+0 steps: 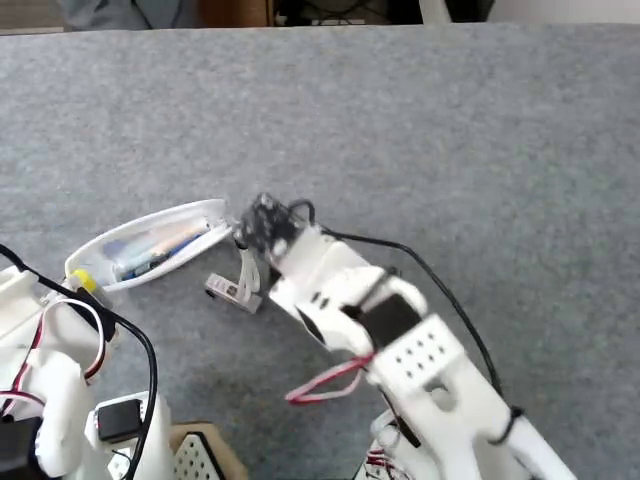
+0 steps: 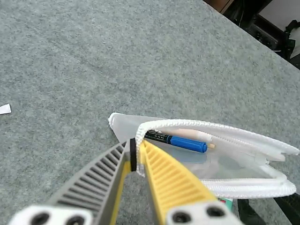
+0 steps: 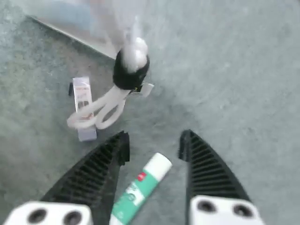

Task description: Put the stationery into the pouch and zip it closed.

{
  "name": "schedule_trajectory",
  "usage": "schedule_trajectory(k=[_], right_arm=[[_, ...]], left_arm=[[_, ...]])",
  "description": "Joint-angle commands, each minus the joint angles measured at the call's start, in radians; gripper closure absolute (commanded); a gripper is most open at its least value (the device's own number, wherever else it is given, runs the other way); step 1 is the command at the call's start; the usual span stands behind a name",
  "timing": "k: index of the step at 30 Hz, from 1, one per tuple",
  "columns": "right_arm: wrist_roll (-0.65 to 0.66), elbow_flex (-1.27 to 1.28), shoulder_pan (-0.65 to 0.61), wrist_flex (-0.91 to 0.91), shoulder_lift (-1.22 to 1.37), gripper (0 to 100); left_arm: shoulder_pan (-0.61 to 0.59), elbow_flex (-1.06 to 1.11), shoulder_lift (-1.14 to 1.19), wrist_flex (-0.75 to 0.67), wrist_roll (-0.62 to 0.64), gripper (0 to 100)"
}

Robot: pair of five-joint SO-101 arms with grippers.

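A translucent white pouch lies open at the table's left, with a blue pen and a pencil inside. My left gripper, one finger yellow and one grey, is shut on the pouch's zipper edge at its near end. My right gripper hangs open by the pouch's other end. A green and white glue stick lies on the table between its black fingers. Just beyond them are the zipper pull's black bead and white cord loop.
A small flat white box lies on the grey felt just in front of the pouch, also seen beside the cord loop. The felt stretches bare to the far side and to the right. Both arms' bases take up the near edge.
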Motion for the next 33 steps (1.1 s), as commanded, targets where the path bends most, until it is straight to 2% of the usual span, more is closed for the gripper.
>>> schedule_trajectory(k=[1, 9, 21, 23, 28, 33], right_arm=[[-0.123, -0.182, -0.018, 0.006, 0.130, 79.6], [-0.244, -0.354, -0.137, 0.072, 0.197, 79.6], [-0.249, -0.315, -0.133, -0.018, 0.337, 79.8], [-0.245, -0.312, -0.129, -0.052, 0.352, 82.4], [-0.239, -0.309, -0.106, -0.166, 0.360, 98.9], [-0.239, -0.314, -0.083, -0.170, 0.358, 97.1]], left_arm=[[0.001, -0.008, -0.003, -0.009, -0.008, 97], [-0.001, -0.008, -0.003, -0.009, -0.008, 97], [-0.002, -0.008, -0.003, -0.009, -0.008, 97], [-0.002, -0.008, -0.003, -0.009, -0.008, 97], [-0.002, -0.008, -0.003, -0.008, -0.008, 97], [-0.002, -0.008, -0.003, -0.008, -0.008, 97]])
